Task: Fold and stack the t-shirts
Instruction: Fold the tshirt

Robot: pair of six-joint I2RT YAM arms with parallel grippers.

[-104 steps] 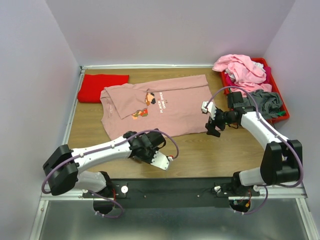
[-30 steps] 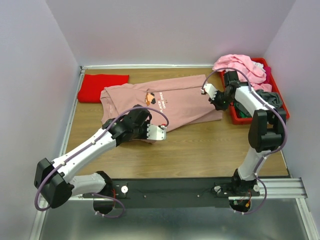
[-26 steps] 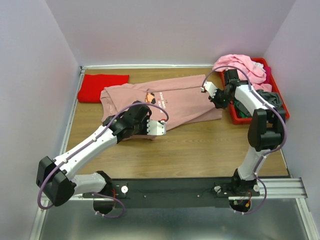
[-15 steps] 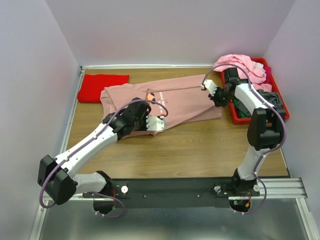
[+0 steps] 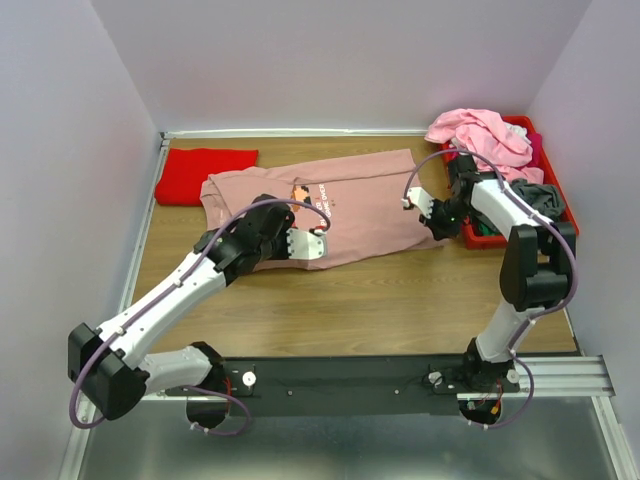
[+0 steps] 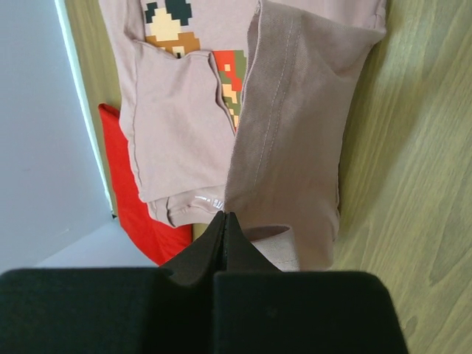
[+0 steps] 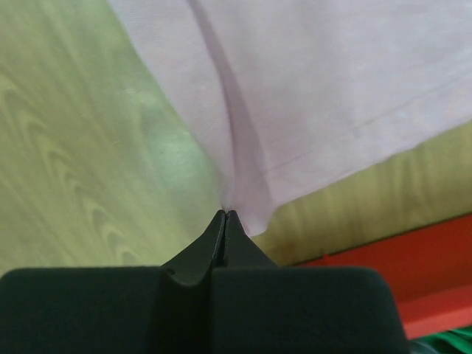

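Note:
A dusty-pink t-shirt [image 5: 365, 200] with a pixel print lies across the middle of the table, its near hem doubled up along the left part. My left gripper [image 5: 290, 248] is shut on that hem's fold; in the left wrist view the closed tips [image 6: 224, 215] pinch the pink fabric [image 6: 287, 133]. My right gripper [image 5: 435, 228] is shut on the shirt's near right corner [image 7: 243, 199], held just off the wood. A folded bright red t-shirt [image 5: 205, 172] lies at the back left. Light pink [image 5: 480, 135] and grey [image 5: 535, 195] t-shirts fill the bin.
The red plastic bin [image 5: 565, 232] stands at the back right, close beside my right arm; its wall [image 7: 420, 265] shows in the right wrist view. White walls enclose the table on the left, back and right.
My left gripper has carried the shirt's near hem a little farther away from the front edge. My right gripper has closed on the right corner.

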